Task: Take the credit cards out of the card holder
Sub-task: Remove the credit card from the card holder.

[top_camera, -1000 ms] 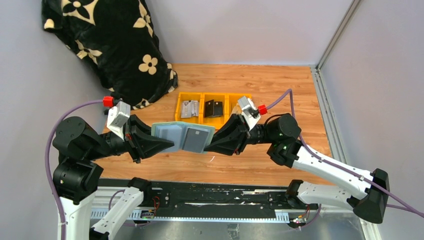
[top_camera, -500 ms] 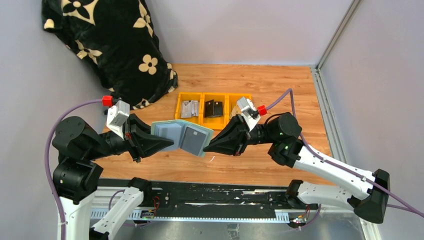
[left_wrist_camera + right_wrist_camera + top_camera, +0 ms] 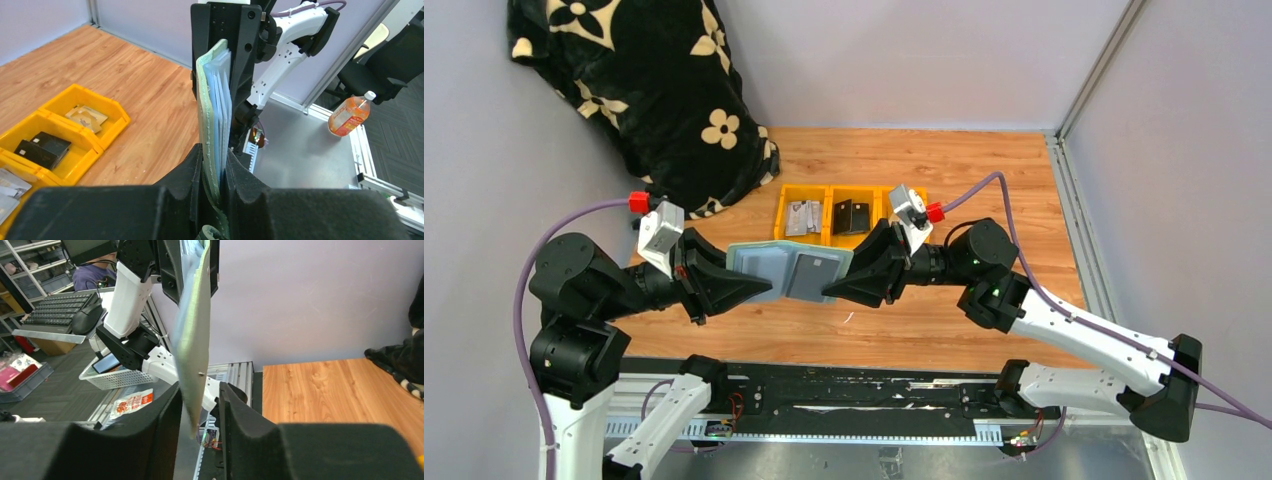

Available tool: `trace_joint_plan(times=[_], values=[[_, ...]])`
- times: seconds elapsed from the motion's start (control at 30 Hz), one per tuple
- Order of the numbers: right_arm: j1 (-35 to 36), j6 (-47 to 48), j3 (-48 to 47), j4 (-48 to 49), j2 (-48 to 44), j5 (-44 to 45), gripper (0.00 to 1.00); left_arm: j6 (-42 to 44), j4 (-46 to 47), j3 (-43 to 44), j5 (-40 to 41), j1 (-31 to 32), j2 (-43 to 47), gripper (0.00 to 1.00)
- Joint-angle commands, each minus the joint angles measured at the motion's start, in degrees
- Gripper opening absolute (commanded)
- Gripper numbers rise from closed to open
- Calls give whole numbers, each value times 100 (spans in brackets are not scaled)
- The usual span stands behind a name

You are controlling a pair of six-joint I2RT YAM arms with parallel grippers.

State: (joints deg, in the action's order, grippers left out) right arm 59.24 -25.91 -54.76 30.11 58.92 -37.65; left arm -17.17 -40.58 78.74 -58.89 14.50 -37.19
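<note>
Left tool (image 3: 764, 288) pinches the card holder (image 3: 769, 265) mid-frame. Right tool (image 3: 829, 292), seemingly spread, may clamp the whole flap and tug it loose.

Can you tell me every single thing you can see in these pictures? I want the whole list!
card holder: one, grey-green, held up in the air between the two grippers
bins: three, yellow, in a row on the table behind the holder, with small silver and black things inside
blanket: one, black with cream flowers, heaped in the far left corner
table: one, brown wood, under the bins
bottle: one, orange with a white cap, off the table, seen by the left wrist camera
keyboard: one, black, on a desk off the table, seen by the right wrist camera
left gripper: one, black, clamped on the holder's left edge
right gripper: one, black, jaws astride the holder's right edge with a gap showing
</note>
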Motion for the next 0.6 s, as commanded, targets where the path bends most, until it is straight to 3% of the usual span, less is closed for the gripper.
trace_joint_plan(times=[0.0,0.07,0.17,0.23,0.57], values=[[127,152,-141,62,-41,72,31,12,42,62,-61,35,54,0],[136,110,-156,116,-72,-129,31,47,25,57,-53,35,59,0],[142,42,-83,258,-164,-507,42,121,-37,64,-52,35,55,0],[140,29,17,341,-252,-619,42,105,-35,60,-71,35,46,0],[140,63,-77,206,-176,-504,22,-59,104,60,-96,35,40,0]])
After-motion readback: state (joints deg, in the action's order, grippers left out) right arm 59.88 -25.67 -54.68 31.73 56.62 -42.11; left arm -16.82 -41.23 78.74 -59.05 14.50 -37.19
